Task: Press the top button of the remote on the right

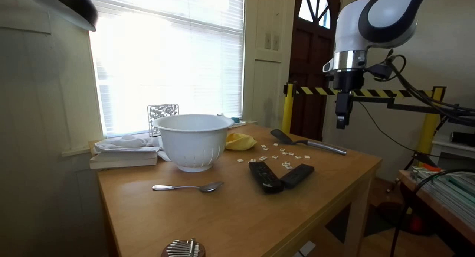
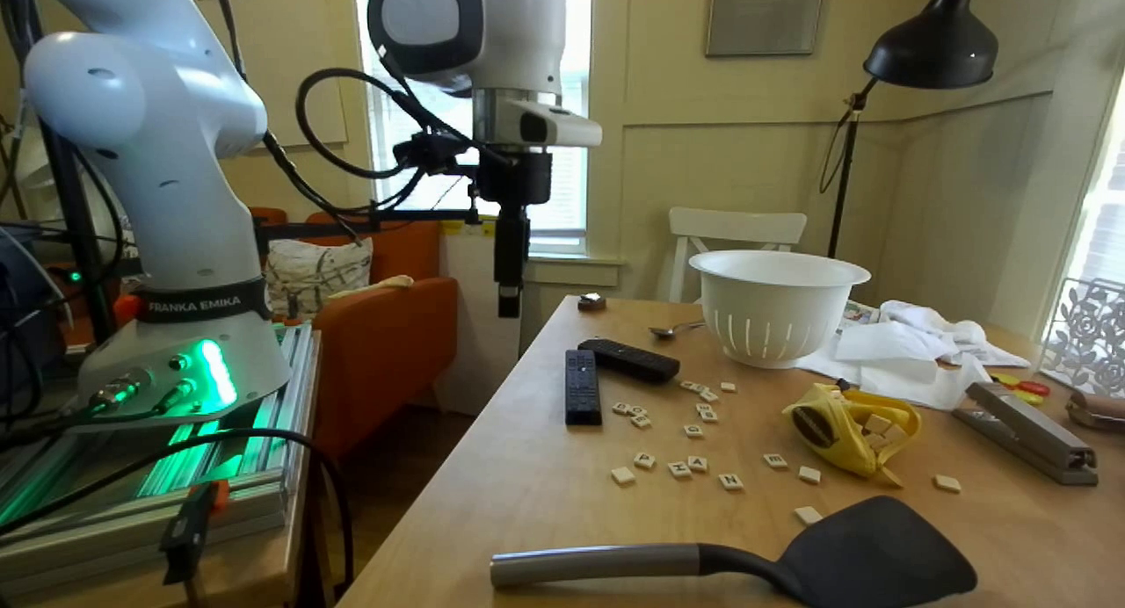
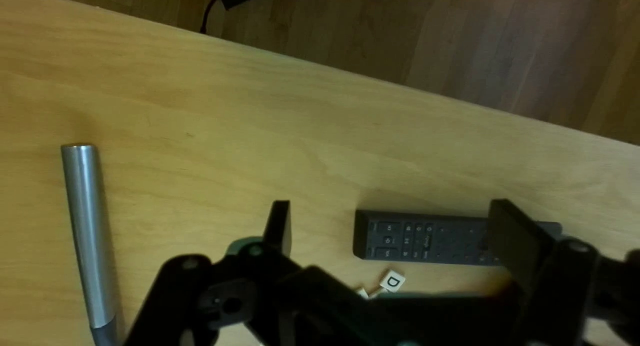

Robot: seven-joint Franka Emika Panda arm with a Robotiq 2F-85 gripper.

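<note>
In an exterior view, see the gripper (image 1: pixel 340 122) hanging well above the table (image 1: pixel 178 220), toward its right corner. Find the slim remote (image 1: pixel 298 175) toward the right edge, just beside the blacker remote (image 1: pixel 265 177). In an exterior view, find the slim remote (image 2: pixel 582 387) near the left edge, with letter tiles (image 2: pixel 697 464) between it and the spatula (image 2: pixel 685 560). In the wrist view, see the jaws released, wide apart, with the slim remote below, in the lower half, partly hidden by a finger (image 3: pixel 520 241).

The arm (image 2: pixel 167 125) is white and round-jointed, with a black band (image 2: pixel 195 306) lettered FRANKA EMIKA, a green light (image 2: pixel 219 372), looping black cables (image 2: pixel 344 73), a silver collar (image 1: pixel 349 60) and black pincer (image 2: pixel 510 302).
</note>
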